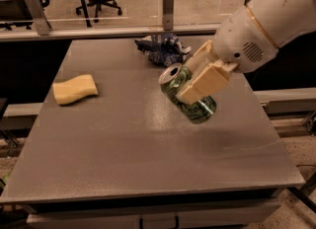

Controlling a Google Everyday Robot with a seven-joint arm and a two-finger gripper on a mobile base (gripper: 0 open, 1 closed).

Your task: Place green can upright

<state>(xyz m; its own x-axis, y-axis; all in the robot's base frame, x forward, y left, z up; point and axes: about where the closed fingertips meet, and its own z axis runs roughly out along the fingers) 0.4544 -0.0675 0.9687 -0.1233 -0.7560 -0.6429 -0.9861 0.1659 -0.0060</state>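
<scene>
My claw (187,89) clamps the shiny green metal drink can (198,108), tilted over the grey worktop (128,144); I should level its base before lowering.

Shiny green can (198,109) with pale print swirling over it and a silver rim at its top end. The gripper (189,91), tan-fingered under a white arm (266,20), clasps it above the matte grey table (123,149). Pale yellow sponge (75,89) off to the left, and a blue-and-white foil bag (163,49) at the back.
</scene>
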